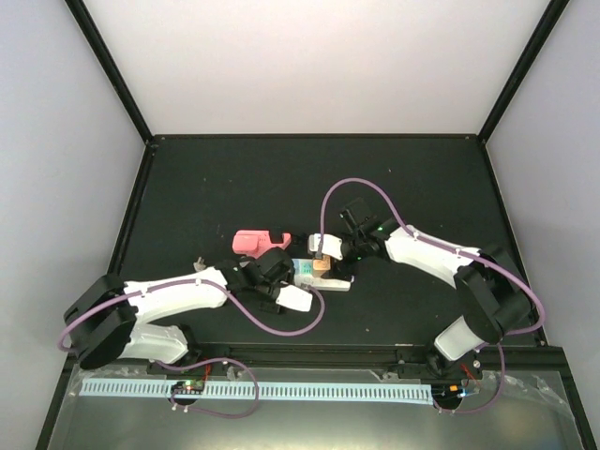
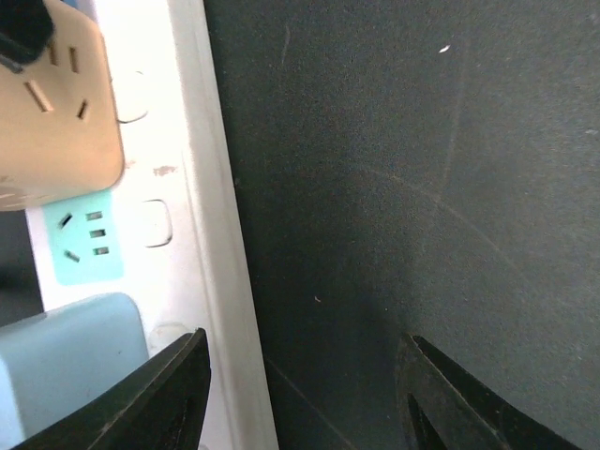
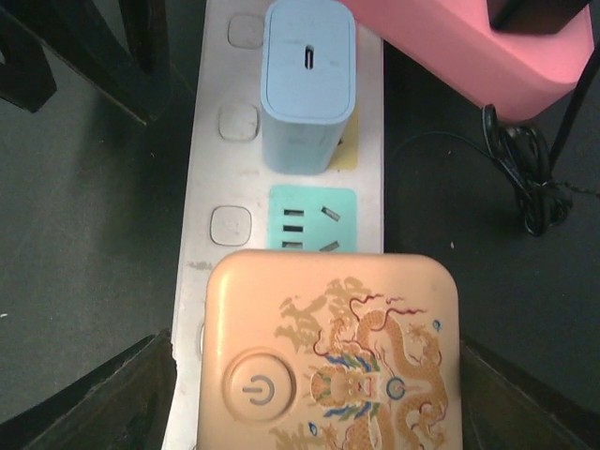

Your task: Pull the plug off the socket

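Observation:
The socket [image 1: 328,280] is a long white power strip lying mid-table; it also shows in the left wrist view [image 2: 197,187] and the right wrist view [image 3: 216,169]. A peach plug [image 3: 333,356] with a dragon print and a power button sits in it, also seen from above [image 1: 322,265] and from the left wrist [image 2: 56,112]. My right gripper [image 3: 314,403] is open and straddles the plug, with a thin gap on the left side. My left gripper [image 2: 300,394] is open, one finger [image 2: 159,394] over the strip's edge and the other over the mat.
A pale blue charger [image 3: 307,84] is plugged in beyond a free teal outlet [image 3: 312,217]. A pink block [image 1: 258,242] lies just behind the strip, with a coiled black cord [image 3: 530,178] beside it. Purple cables [image 1: 281,328] loop near both arms.

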You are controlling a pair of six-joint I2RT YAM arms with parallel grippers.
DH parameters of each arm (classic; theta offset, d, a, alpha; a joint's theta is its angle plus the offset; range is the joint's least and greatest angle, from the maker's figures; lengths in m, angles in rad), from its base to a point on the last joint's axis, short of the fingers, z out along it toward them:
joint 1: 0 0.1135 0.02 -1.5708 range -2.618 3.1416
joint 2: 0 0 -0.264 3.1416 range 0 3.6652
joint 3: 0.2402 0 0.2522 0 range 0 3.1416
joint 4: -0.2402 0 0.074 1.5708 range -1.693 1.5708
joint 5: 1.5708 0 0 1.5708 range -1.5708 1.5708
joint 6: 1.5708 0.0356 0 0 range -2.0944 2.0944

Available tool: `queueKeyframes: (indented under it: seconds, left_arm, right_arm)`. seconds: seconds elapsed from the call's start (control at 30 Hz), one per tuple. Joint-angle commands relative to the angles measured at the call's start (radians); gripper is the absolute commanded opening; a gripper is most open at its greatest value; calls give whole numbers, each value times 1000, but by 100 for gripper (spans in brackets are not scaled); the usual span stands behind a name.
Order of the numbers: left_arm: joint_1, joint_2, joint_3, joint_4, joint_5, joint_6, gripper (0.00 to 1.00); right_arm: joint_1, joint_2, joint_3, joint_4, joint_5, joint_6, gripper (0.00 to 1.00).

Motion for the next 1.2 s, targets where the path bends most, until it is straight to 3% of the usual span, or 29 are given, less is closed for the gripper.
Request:
queueKeyframes:
  seconds: [0.0, 0.33, 0.6, 1.17]
  left_arm:
    - [-32, 64, 50, 63, -57, -6, 55]
    - [-59, 175, 98, 114, -152, -28, 52]
    - [-60, 248, 111, 59, -195, 1, 48]
    - [-60, 292, 93, -13, -137, 0, 43]
  right_arm:
    - [-8, 14, -11, -32, -8, -2, 77]
    - [-8, 14, -11, -23, 0, -13, 66]
    - [-8, 1, -7, -23, -20, -5, 61]
    - [-35, -50, 31, -57, -101, -9, 51]
